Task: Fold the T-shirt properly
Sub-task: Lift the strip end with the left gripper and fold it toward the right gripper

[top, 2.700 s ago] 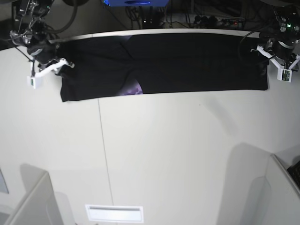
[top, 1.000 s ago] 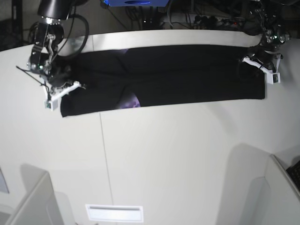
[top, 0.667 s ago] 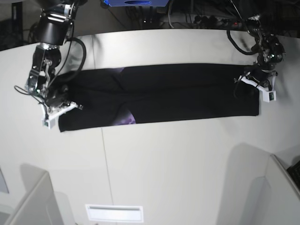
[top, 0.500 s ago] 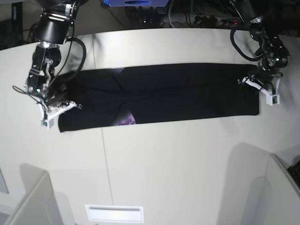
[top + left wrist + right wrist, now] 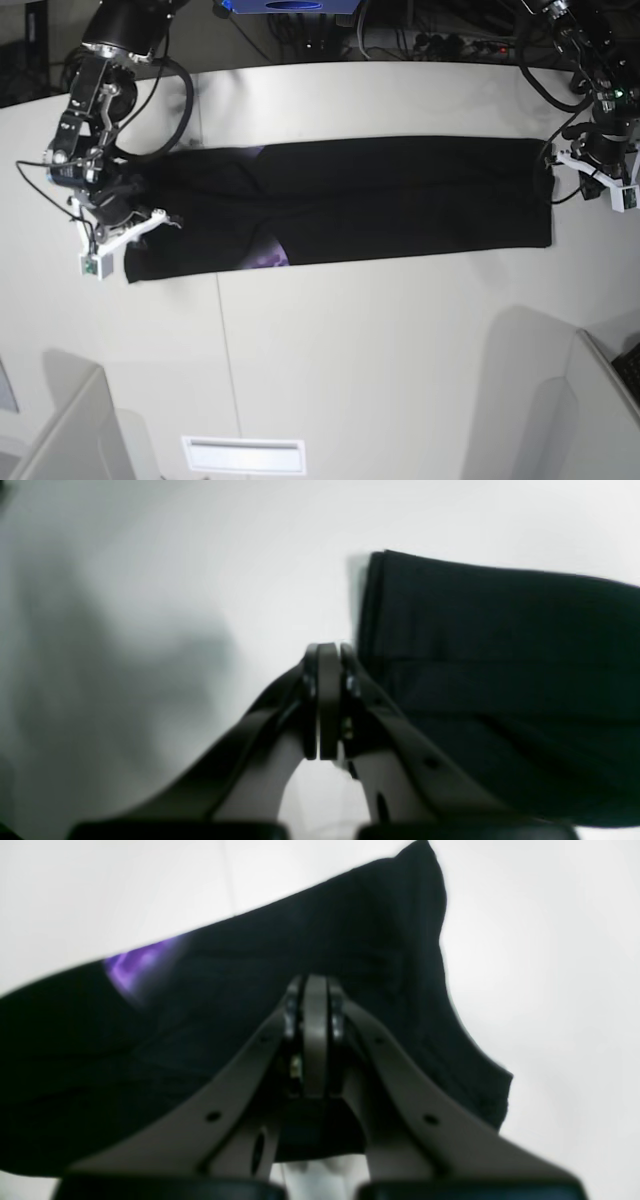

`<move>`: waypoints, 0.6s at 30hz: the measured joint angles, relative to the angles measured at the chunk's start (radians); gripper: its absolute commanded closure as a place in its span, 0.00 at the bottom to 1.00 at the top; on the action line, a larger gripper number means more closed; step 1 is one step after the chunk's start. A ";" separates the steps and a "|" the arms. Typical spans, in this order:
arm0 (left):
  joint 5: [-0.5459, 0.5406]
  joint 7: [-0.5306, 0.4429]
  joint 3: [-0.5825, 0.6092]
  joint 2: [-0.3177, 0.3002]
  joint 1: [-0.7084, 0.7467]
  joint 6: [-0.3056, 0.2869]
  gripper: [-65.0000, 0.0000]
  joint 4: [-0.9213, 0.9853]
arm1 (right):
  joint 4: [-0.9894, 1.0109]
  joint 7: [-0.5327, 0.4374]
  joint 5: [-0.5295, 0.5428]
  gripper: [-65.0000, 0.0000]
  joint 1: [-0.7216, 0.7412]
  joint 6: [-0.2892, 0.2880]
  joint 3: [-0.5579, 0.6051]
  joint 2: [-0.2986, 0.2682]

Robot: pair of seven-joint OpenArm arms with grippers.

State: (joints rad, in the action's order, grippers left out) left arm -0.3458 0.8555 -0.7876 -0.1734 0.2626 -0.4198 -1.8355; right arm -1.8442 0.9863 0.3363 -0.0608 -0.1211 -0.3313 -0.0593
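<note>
— Looking from the front of the table (image 5: 380, 340), what have the grippers got hold of?

— Nothing that I can see. The right gripper (image 5: 315, 990) has its jaws pressed flat together with no cloth between them, and it sits over one end of the T-shirt (image 5: 340, 205). The black cloth spreads beneath and beyond its tips, with a scrap of purple print (image 5: 135, 967) off to one side.

— And the other one?

— The left gripper (image 5: 327, 652) is pinched tight too, and empty. Its tips hang over bare table just off the shirt's opposite end, whose stacked edge lies right beside them.

— So where is the shirt?

— Stretched out as a long, narrow folded band between the two grippers, flat on the tabletop, towards the far side, with cables (image 5: 440, 42) behind the back edge
</note>
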 measured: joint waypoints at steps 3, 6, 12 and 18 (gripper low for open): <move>-0.017 -0.005 -0.034 0.005 -0.010 -0.008 1.00 0.026 | 0.003 0.003 -0.005 1.00 -0.012 -0.028 -0.001 -0.002; -0.014 -0.006 -0.059 0.003 -0.011 -0.007 0.63 0.061 | 0.013 -0.004 -0.004 1.00 -0.016 -0.106 -0.002 -0.003; -0.207 -0.012 -0.060 -0.002 -0.014 -0.004 0.04 0.209 | 0.014 0.002 -0.004 1.00 -0.037 -0.133 -0.002 0.002; -0.311 -0.013 -0.025 -0.065 -0.029 0.004 0.03 0.366 | 0.014 0.002 -0.003 1.00 -0.048 -0.134 -0.002 0.002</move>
State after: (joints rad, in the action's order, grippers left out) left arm -0.6563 0.8425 -0.8127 -0.2382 0.2333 -0.4160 -1.4693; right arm -1.8305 0.9878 0.3328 -0.1093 -0.2546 -0.3336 -0.0570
